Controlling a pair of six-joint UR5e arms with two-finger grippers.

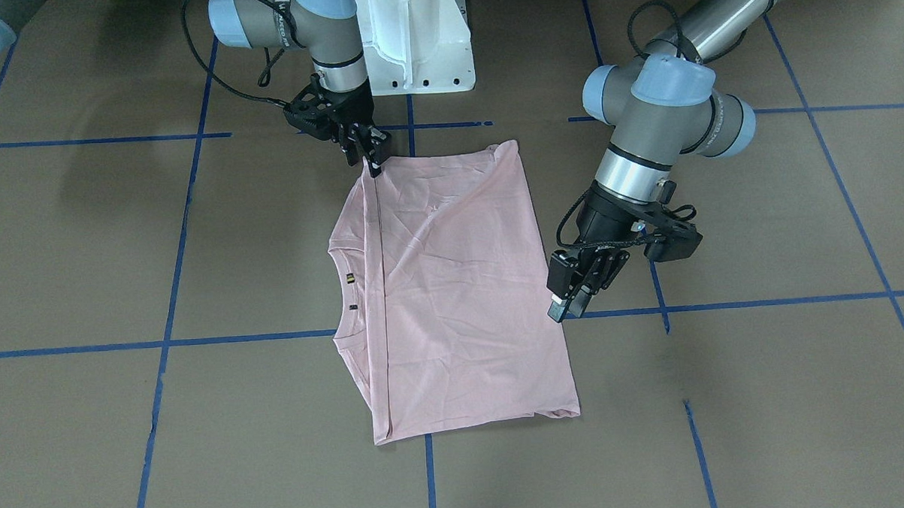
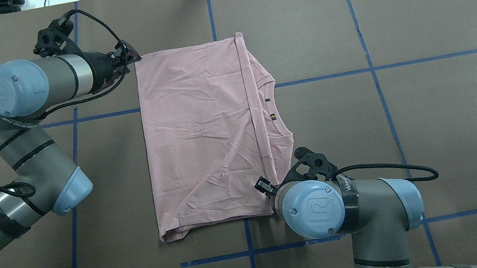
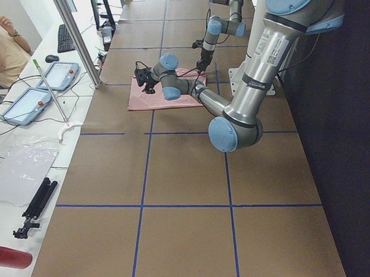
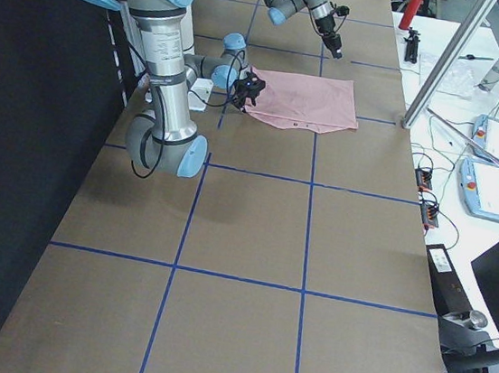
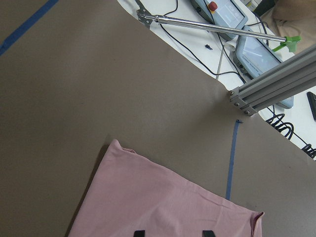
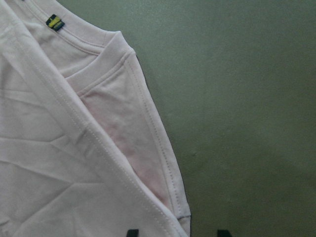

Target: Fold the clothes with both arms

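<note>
T-shirt (image 1: 460, 284), pale pink, lies folded flat on the brown tabletop (image 1: 727, 395) just in front of the white pedestal base (image 1: 422, 44). Its plain side is up, and its ribbed collar (image 1: 344, 295) peeps out along one side. The right tool (image 1: 372, 157) sits at the shirt corner nearest the base, on the collar side, its fingers (image 6: 131, 233) spread with nothing pinched between them. The left tool (image 1: 570, 299) hangs by the hem edge, farther from the base, likewise released and gripping nothing.
</note>
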